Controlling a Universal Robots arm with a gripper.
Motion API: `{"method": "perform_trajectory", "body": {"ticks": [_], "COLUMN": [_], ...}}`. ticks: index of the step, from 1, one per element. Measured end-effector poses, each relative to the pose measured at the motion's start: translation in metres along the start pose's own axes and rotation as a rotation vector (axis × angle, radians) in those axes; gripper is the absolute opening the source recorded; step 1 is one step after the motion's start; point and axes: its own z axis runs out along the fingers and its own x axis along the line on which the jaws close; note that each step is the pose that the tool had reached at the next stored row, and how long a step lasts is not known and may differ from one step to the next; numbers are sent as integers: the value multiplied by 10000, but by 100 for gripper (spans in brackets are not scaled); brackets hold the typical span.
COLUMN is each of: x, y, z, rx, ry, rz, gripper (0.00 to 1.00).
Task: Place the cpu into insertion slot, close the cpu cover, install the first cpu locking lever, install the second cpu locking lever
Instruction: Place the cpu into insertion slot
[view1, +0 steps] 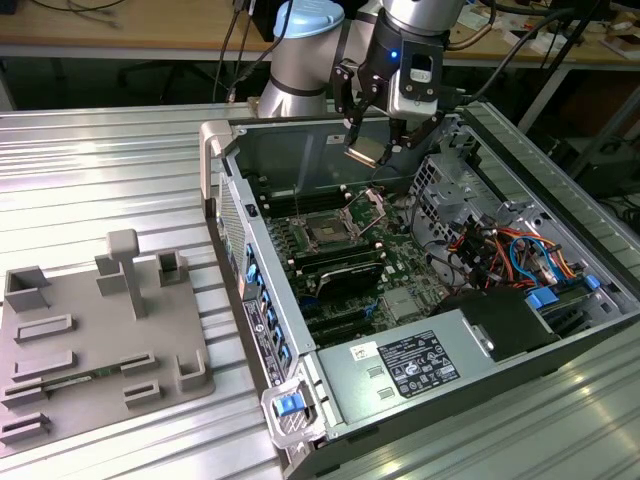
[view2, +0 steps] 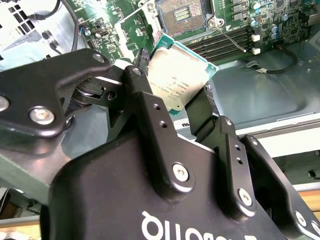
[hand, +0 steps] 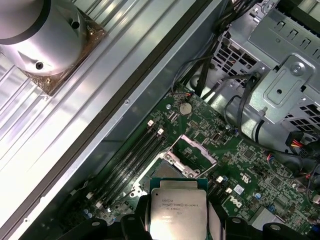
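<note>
- Holding cpu (view2: 177, 75) pinched in gripper (view1: 374, 138), well above insertion slot (view1: 328, 232), no contact.
- Prob. 0 of 4 steps done; cpu cover (view1: 372, 207) seen raised, slot bare.

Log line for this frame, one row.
gripper: shut on silvery-tan square cpu | silver-rimmed square insertion slot: empty | thin silvery cpu cover: open

- We see the computer case (view1: 240, 260) on the table (view1: 100, 170), at the exterior view's right.
- A fixture plate (view1: 80, 300) lies at its left.
- The pincer (view1: 373, 147) holds the cpu (view1: 363, 155) above the insertion slot (view1: 327, 232) inside the case.
- The cpu cover (view1: 368, 205) stands raised beside the slot.
</note>
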Motion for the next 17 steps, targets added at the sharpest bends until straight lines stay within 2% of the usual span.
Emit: {"method": "perform_trajectory", "body": {"ticks": [17], "x": [4], "y": [-5], "z": [0], "rx": [-4], "ry": [-18], "rz": [206], "gripper": [55]}}
